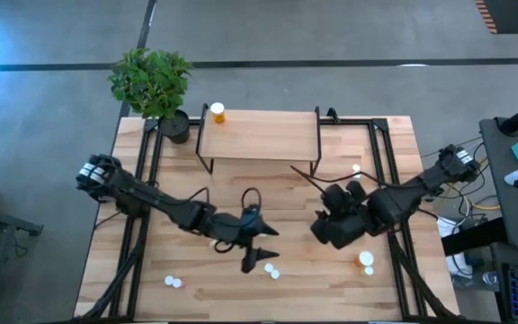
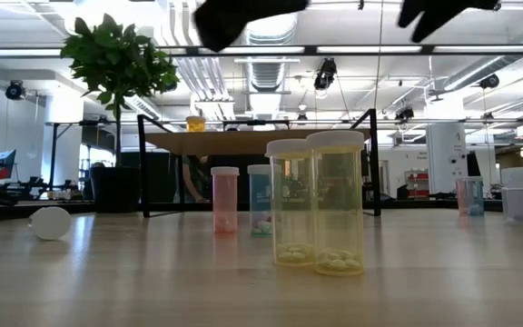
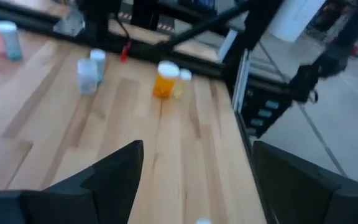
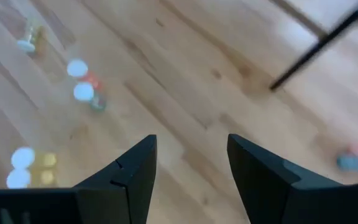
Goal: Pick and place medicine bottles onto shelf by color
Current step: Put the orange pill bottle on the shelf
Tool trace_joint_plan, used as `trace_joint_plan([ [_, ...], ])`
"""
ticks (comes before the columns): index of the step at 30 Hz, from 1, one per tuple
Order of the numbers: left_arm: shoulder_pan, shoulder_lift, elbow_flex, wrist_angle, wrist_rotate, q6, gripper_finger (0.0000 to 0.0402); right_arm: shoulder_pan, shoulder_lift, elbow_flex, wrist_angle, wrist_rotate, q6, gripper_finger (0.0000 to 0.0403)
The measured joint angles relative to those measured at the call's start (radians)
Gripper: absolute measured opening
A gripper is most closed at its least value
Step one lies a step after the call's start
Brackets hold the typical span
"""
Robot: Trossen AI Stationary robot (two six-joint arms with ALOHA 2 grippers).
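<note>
Left gripper [image 1: 261, 255] hangs over the table's near middle, fingers apart, nothing between them. Right gripper [image 1: 324, 227] hovers right of centre, jaws parted, empty too. Shelf [image 1: 259, 135] at the far edge carries one orange bottle [image 1: 217, 112]. Remaining medicine bottles stand scattered on the tabletop: a yellow pair [image 2: 318, 202], pink [image 2: 224, 199], blue-green [image 2: 260, 200]. Sorting looks barely begun.

The tabletop [image 2: 107, 282] is pale butcher-block wood with a soft sheen. The yellow medicine bottles [image 2: 319, 204] look like clear glossy plastic with matt white caps. The shelf [image 1: 259, 135] is smooth light wood on thin black metal wire.
</note>
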Motion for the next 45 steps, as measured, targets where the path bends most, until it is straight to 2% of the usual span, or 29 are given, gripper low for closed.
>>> trace_joint_plan([
  [7, -0.001, 0.018, 0.067, -0.002, -0.007, 0.11, 0.0285, 0.109, 0.017, -0.009, -0.256, -0.237, 0.259, 0.0188],
  [12, 0.002, 0.015, 0.068, -0.004, -0.075, 0.104, 0.0285, 0.172, 0.017, -0.012, -0.245, -0.382, 0.3, 0.0216],
  [17, 0.001, 0.014, 0.068, -0.004, -0.075, 0.103, 0.0285, 0.248, 0.017, -0.074, -0.25, -0.369, 0.4, 0.0267],
  [22, 0.014, 0.013, 0.065, -0.004, -0.1, 0.102, 0.0285, 0.301, 0.02, -0.13, -0.232, -0.42, 0.556, 0.0308],
  [27, 0.03, 0.013, 0.067, -0.003, -0.106, 0.101, 0.0285, 0.312, 0.022, -0.18, -0.167, -0.468, 0.597, 0.0313],
  [33, 0.03, 0.012, 0.068, -0.003, -0.131, 0.101, 0.0285, 0.312, 0.021, -0.259, -0.022, -0.474, 0.522, 0.0313],
  [40, 0.021, 0.012, 0.068, -0.003, -0.131, 0.098, 0.0285, 0.324, 0.021, -0.378, 0.086, -0.577, 0.518, 0.0313],
  [45, 0.018, 0.012, 0.068, -0.003, -0.131, 0.098, 0.0285, 0.338, 0.021, -0.416, 0.146, -0.579, 0.548, 0.0313],
])
